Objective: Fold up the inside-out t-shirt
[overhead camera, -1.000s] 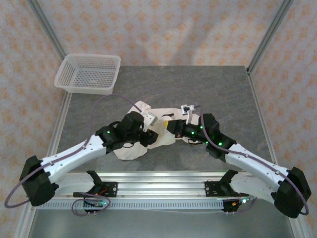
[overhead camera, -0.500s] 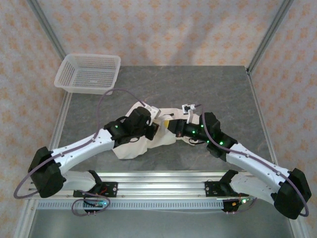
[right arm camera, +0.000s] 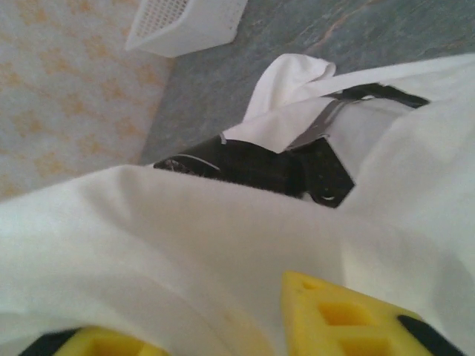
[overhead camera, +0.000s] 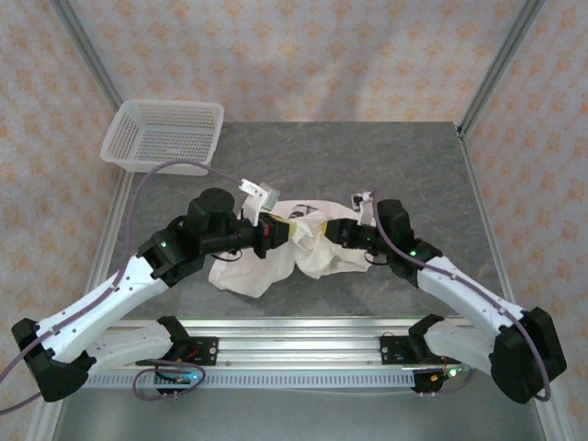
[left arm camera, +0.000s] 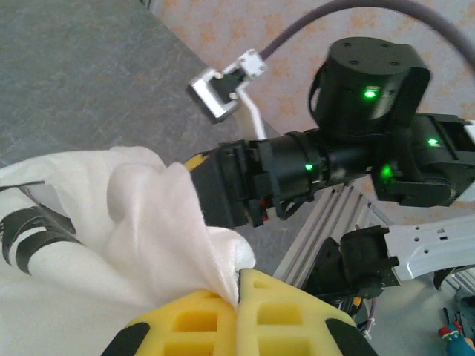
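Both arms are in over the middle of the desk (overhead camera: 395, 165), and the inside-out t-shirt (overhead camera: 266, 262) is bunched up between them, lifted in a crumpled ridge where they meet. On the left wrist camera the left gripper (left arm camera: 239, 285) has its yellow fingers (left arm camera: 200, 319) pressed together, with a peak of cream cloth pinched between them. The right gripper (right arm camera: 200, 311) is harder to read: its fingers (right arm camera: 334, 315) stand apart and cloth is draped right across the gap, so I can't tell whether they grip any of it. A dark patch (right arm camera: 260, 170) sits among the folds there; I can't say whether it is print or hardware. From above, sleeves and collar are lost in wrinkles, and both wrists cover the shirt's middle. Its near hem lies close to the desk's front edge. Bare grey surface opens behind it and to the right. The white mesh basket (overhead camera: 165, 136) sits at the far left corner, well apart.
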Controlling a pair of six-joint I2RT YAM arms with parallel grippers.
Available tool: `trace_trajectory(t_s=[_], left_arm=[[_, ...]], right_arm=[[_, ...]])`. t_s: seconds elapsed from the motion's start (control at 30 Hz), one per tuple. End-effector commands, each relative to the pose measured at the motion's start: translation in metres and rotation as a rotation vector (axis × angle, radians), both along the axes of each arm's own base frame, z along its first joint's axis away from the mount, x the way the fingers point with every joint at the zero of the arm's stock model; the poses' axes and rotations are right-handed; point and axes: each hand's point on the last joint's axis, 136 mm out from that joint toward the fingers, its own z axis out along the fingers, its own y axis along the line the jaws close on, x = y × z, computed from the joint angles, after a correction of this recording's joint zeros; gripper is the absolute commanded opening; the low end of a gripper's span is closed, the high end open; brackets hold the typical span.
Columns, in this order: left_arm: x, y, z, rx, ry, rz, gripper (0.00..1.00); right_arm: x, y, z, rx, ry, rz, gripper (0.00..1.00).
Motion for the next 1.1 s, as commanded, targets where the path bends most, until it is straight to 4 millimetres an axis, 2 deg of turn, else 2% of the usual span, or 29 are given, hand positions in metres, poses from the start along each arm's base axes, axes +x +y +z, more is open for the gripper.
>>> trace_trajectory(t_s=[0.0,0.1,0.2,0.3,0.43,0.53,0.63,0.7,0.83,0.87,1.0,1.07], left_arm=[[0.003,0.0,0.001,-0.011,0.028,0.002,0.0],[0.009,-0.003,-0.007,0.011,0.055,0.011,0.0],[0.013,-0.004,-0.009,0.01,0.067,0.013,0.0],[0.016,-0.005,-0.008,0.007,0.068,0.018,0.0],[0.016,-0.003,-0.005,0.005,0.066,0.023,0.0],[0.014,-0.001,-0.004,-0.001,0.062,0.028,0.0],[0.012,0.001,-0.002,-0.007,0.057,0.027,0.0],[0.012,0.002,-0.003,-0.003,0.056,0.028,0.0],[0.011,0.002,-0.005,0.003,0.06,0.027,0.0],[0.01,0.002,-0.004,0.001,0.057,0.023,0.0],[0.009,0.008,-0.004,0.015,0.039,0.03,0.0],[0.016,0.022,-0.013,0.076,0.032,0.089,0.0]], right_arm=[[-0.018,-0.019,0.023,-0.075,-0.216,-0.027,0.43],[-0.045,-0.024,0.047,-0.157,-0.49,0.007,0.56],[-0.064,-0.017,0.067,-0.203,-0.674,0.065,0.57],[-0.072,0.004,0.077,-0.234,-0.77,0.149,0.54],[-0.064,0.033,0.073,-0.214,-0.744,0.214,0.45],[-0.05,0.04,0.065,-0.211,-0.709,0.168,0.34],[-0.05,0.053,0.065,-0.149,-0.676,0.186,0.34],[-0.052,0.063,0.064,-0.104,-0.651,0.221,0.39],[-0.051,0.068,0.067,-0.062,-0.635,0.215,0.38],[-0.048,0.067,0.067,-0.067,-0.632,0.201,0.33],[-0.047,0.065,0.071,-0.075,-0.624,0.188,0.03],[-0.055,0.063,0.077,-0.059,-0.606,0.211,0.0]])
